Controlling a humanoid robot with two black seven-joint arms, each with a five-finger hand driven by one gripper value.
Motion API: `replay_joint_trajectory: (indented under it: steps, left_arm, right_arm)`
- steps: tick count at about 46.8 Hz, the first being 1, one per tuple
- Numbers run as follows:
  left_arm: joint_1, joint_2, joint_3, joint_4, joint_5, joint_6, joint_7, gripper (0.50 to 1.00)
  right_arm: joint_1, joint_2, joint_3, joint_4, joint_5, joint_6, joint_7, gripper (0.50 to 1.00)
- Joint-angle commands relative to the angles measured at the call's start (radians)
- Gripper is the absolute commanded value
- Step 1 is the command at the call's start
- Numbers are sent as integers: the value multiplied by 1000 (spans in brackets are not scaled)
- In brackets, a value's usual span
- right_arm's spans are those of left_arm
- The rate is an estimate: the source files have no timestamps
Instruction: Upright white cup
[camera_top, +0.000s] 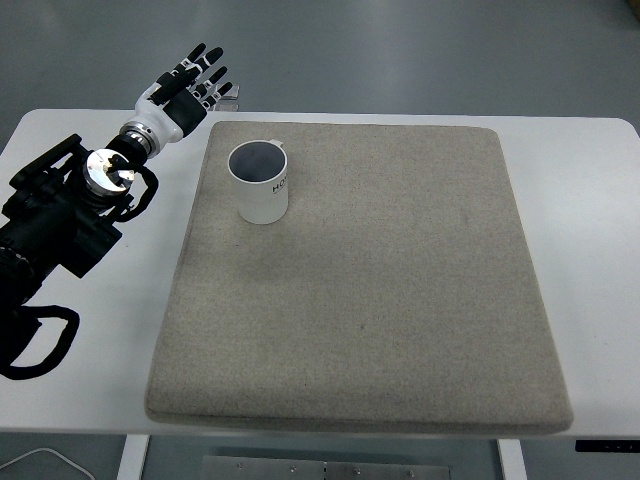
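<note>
A white cup (260, 183) stands upright on the far left part of a grey felt mat (370, 280), its open mouth facing up and dark print on its side. My left hand (190, 85) is above the table's far left edge, up and to the left of the cup, apart from it. Its fingers are spread and it holds nothing. My right arm is out of view.
The mat covers most of the white table (590, 220). A small grey object (228, 92) lies at the table's far edge just behind my left hand. My black left arm (60, 220) lies over the table's left side.
</note>
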Motion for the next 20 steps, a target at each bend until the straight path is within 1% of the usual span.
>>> replay_joint_trajectory:
  steps: [1, 2, 7, 11, 20]
  left_arm:
    - [-2, -22, 0, -1, 0, 47, -1, 994]
    - [-2, -29, 0, -1, 0, 55, -3, 994]
    - [-3, -46, 0, -3, 3, 58, -10, 994]
    - [-8, -46, 0, -3, 2, 58, -20, 994]
    - [-11, -44, -2, -1, 3, 58, -21, 994]
  right_arm:
    - [0, 0, 0, 2, 0, 1, 0, 930]
    - [0, 0, 0, 2, 0, 1, 0, 930]
    - [0, 0, 0, 2, 0, 1, 0, 930]
    - [0, 0, 0, 2, 0, 1, 0, 930]
    - [0, 0, 0, 5, 0, 1, 0, 930]
